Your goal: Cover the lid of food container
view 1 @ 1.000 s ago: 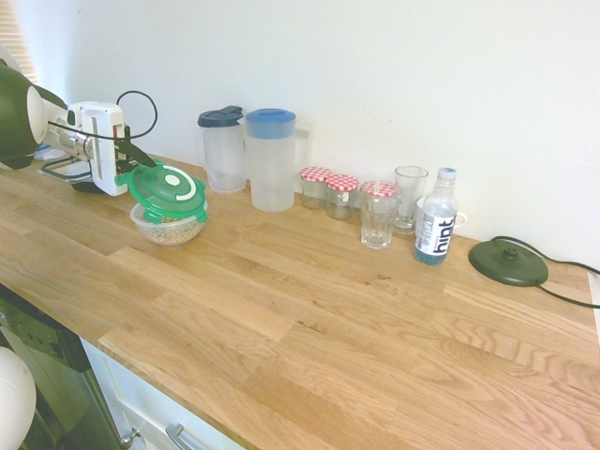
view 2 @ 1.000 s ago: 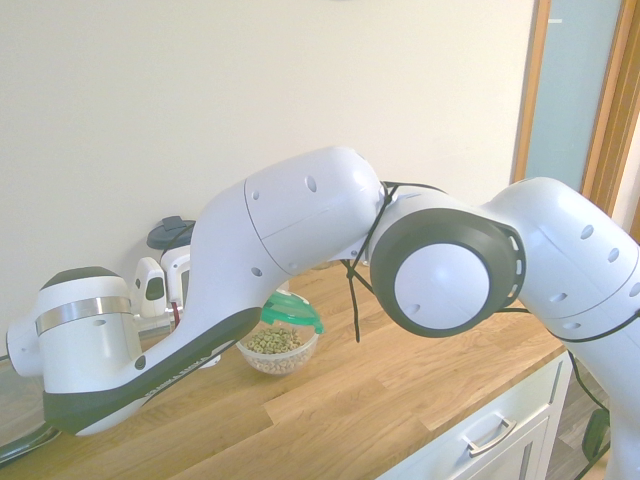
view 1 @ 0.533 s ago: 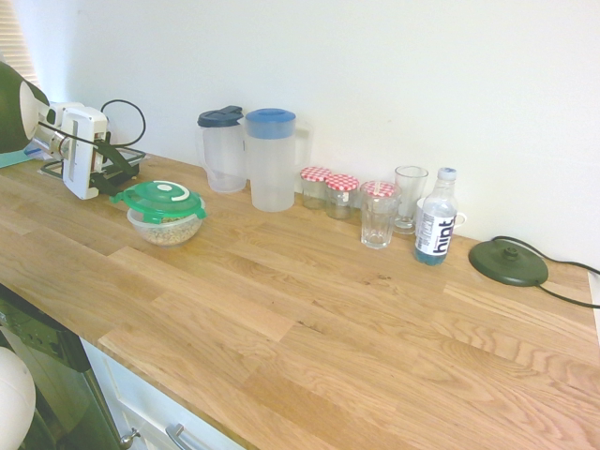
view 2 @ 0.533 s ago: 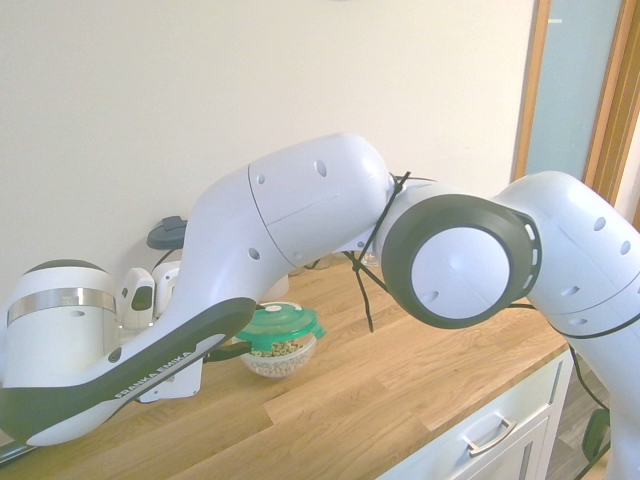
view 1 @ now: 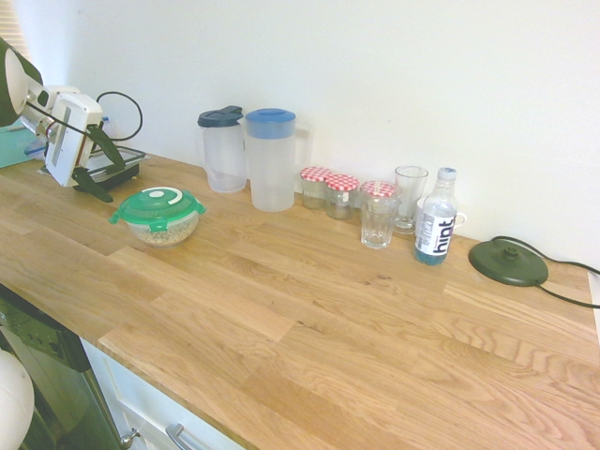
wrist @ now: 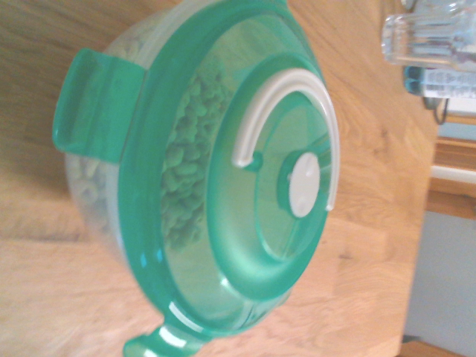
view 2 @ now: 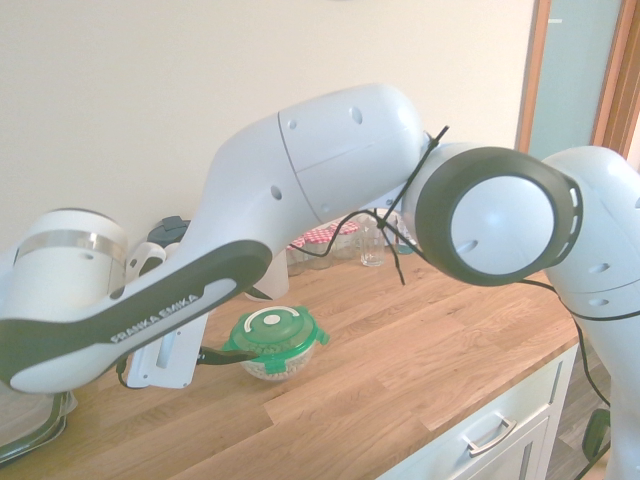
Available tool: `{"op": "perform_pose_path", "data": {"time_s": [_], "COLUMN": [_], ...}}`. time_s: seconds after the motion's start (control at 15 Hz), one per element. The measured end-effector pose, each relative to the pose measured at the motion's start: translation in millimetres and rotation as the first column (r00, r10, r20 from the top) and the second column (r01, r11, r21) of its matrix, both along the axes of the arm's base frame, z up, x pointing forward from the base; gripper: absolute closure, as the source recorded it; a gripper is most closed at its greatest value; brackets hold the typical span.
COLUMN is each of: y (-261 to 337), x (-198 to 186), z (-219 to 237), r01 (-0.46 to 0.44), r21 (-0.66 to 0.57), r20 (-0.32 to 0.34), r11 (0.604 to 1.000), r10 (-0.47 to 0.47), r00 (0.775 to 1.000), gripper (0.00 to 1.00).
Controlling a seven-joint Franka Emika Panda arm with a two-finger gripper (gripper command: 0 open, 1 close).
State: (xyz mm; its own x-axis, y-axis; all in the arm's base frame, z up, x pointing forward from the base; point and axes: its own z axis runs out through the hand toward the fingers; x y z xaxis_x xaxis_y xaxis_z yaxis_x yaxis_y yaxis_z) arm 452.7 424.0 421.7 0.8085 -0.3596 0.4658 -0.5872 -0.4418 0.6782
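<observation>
The green lid lies flat on top of the food container, a small clear bowl with beige grains, at the left of the wooden counter. The second exterior view shows the lid seated level on the bowl. In the wrist view the lid fills the picture, white ring and centre mark up, with the grains visible through it and the container wall beside a clip tab. My gripper stands just left of the bowl, open, with nothing between its fingers and a small gap to the lid.
Two clear pitchers stand behind the bowl at the wall. Further right are jars with checked lids, two glasses, a water bottle and a black disc with a cord. A dark tray lies behind the gripper.
The lid, held tilted over the bowl a second ago, now rests flat on it. The gripper has opened, let it go and drawn back to the left.
</observation>
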Motion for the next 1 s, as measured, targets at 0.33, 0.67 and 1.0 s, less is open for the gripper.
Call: {"op": "perform_pose_path", "data": {"time_s": [0.33, 0.67, 1.0], "y": [-55.9, -184.0, -297.6], "x": [-20.1, -10.9, -43.8], "z": [79.6, 129.3, 134.4], "r01": [-0.034, -0.042, 0.005], "r21": [0.275, 0.564, 0.773], "r20": [-0.126, -0.187, -0.156], "r11": [0.961, 0.825, 0.634], "r10": [0.072, 0.177, 0.183], "r00": [0.989, 0.966, 0.971], "gripper": [0.00, 0.00, 0.00]}}
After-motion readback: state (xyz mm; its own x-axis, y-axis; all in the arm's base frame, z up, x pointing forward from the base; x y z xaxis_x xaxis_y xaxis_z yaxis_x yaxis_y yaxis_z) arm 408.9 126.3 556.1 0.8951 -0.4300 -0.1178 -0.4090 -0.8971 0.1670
